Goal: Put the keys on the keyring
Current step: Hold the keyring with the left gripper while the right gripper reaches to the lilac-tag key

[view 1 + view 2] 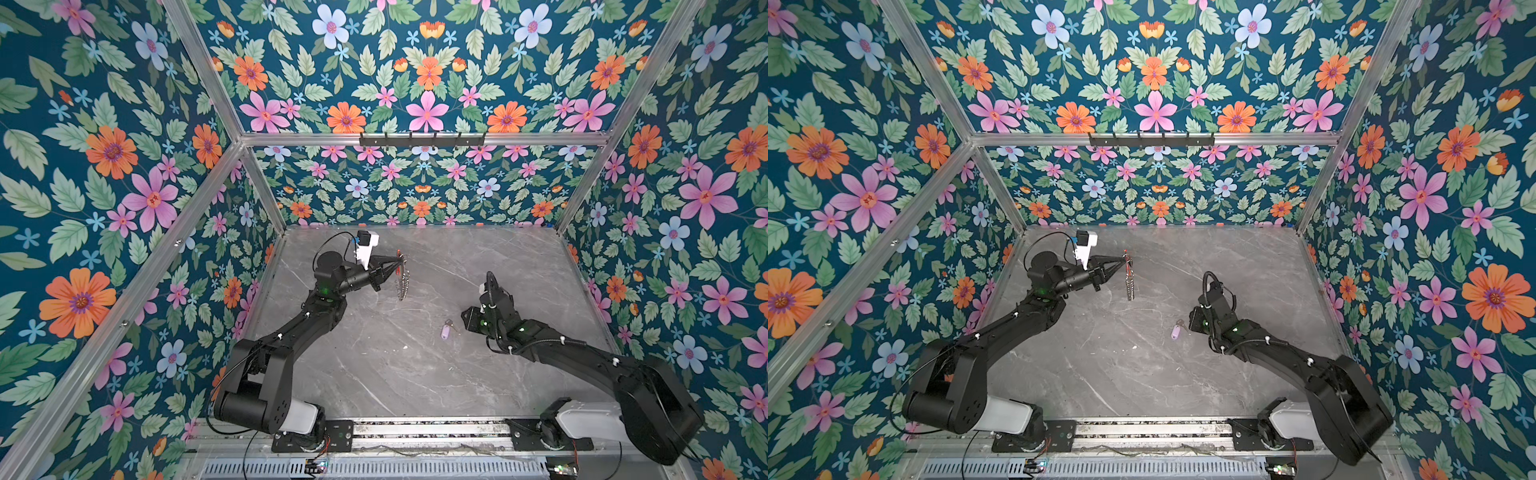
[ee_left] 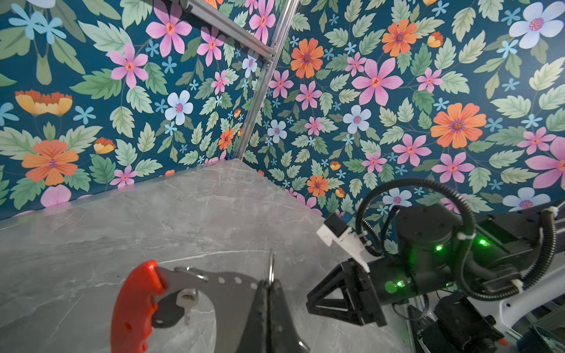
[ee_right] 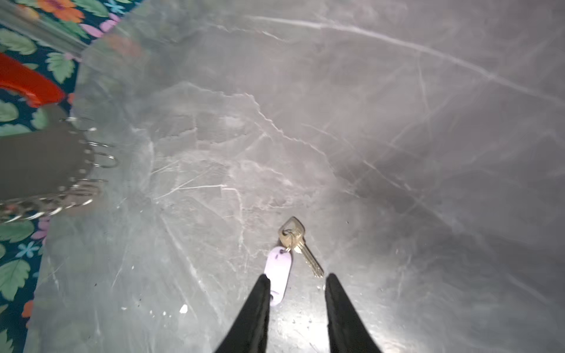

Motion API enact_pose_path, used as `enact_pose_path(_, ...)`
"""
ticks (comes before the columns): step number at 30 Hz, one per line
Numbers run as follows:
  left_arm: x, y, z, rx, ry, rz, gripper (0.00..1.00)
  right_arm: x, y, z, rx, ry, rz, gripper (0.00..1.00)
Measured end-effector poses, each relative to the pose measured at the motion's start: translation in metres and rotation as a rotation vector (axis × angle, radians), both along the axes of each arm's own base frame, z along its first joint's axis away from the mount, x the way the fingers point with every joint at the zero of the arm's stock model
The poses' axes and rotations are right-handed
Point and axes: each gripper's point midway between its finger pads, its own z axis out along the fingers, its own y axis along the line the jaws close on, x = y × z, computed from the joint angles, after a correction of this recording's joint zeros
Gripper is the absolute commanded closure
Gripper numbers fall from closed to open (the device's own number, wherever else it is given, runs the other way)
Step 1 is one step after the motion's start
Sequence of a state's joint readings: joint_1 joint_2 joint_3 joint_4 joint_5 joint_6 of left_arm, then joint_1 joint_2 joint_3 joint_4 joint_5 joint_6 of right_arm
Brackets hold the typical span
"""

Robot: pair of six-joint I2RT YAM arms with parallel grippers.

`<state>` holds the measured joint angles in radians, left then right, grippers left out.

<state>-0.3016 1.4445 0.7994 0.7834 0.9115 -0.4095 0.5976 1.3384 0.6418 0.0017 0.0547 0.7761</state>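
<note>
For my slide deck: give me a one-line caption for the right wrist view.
Open right gripper close to a lilac-tagged key lying on the grey table, keyring at the picture's edge.

In both top views the left arm (image 1: 291, 328) is rising from its base at the lower left of the frame and angling toward the centre. Its wrist is lying level and pointing right. The left gripper (image 1: 401, 259) is hanging raised in the air, its jaws pressed together on the keyring (image 2: 137, 302). The right arm (image 1: 557, 347) is leaning in from the lower right of the frame, elbow low, wrist bending downward. In the right wrist view the right gripper (image 3: 298, 276) is entering from the bottom edge, its two black fingers (image 3: 256, 311) standing apart.
</note>
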Motion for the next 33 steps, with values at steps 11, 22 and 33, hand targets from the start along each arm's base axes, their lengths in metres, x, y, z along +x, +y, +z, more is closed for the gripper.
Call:
enact_pose_path(11, -0.003, -0.002, 0.002, -0.003, -0.001, -0.01, 1.0, 0.011, 0.045, -0.026, 0.045, 0.187, -0.164, 0.73)
enact_pose_path(22, -0.004, -0.003, 0.003, -0.004, -0.005, -0.015, 1.0, 0.01, 0.041, -0.037, -0.008, 0.231, -0.218, 0.75)
enact_pose_path(33, -0.007, -0.004, 0.004, -0.006, -0.003, -0.036, 1.0, 0.007, 0.039, -0.058, -0.05, 0.278, -0.236, 0.76)
